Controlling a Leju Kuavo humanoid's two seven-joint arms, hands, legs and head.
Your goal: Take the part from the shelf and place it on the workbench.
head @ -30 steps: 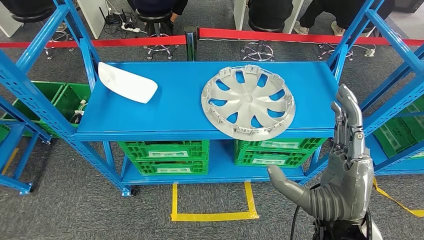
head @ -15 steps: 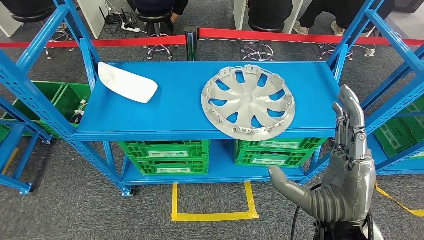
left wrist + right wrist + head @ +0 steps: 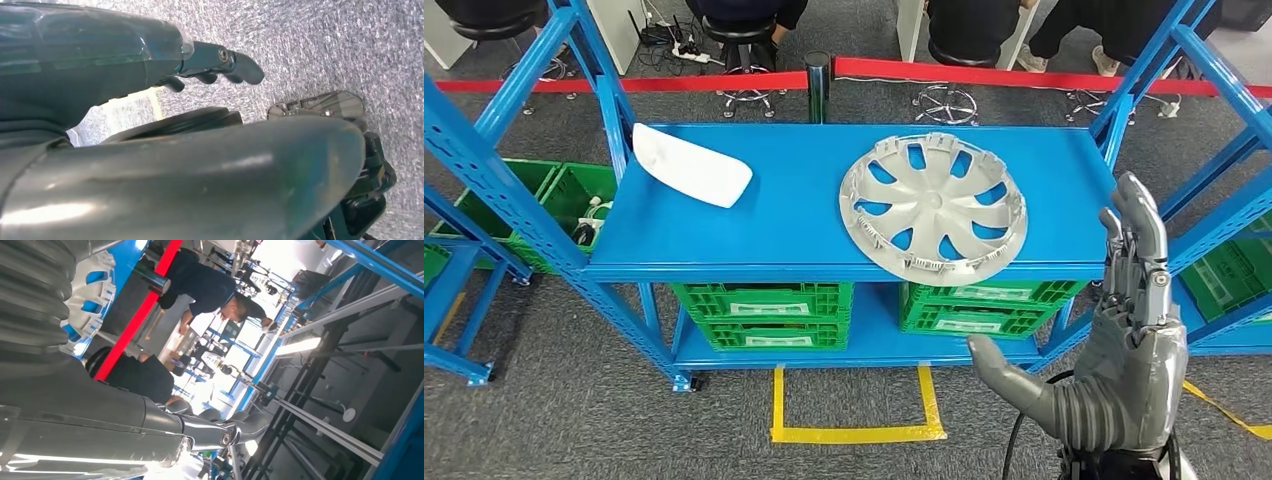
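A silver wheel cover (image 3: 934,205) lies flat on the right half of the blue shelf's top board (image 3: 794,220), reaching its front edge. A white curved part (image 3: 692,165) lies at the back left of the same board. My right hand (image 3: 1124,345) is raised in front of the shelf's right end, fingers stretched upward and thumb out to the left, holding nothing, a little right of the wheel cover. In the right wrist view the hand (image 3: 200,432) points past the wheel cover (image 3: 92,285). My left hand (image 3: 215,60) hangs over the grey floor, fingers apart and empty.
Green crates (image 3: 759,310) (image 3: 984,305) fill the lower shelf. Blue racks stand at both sides (image 3: 484,170) (image 3: 1214,120). A red barrier band (image 3: 984,75) on a post (image 3: 817,85) runs behind, with seated people beyond. A yellow tape square (image 3: 854,410) marks the carpet.
The whole picture has shifted slightly right and down, so the camera moved. My right hand stays raised and spread, holding nothing; the parts lie as before.
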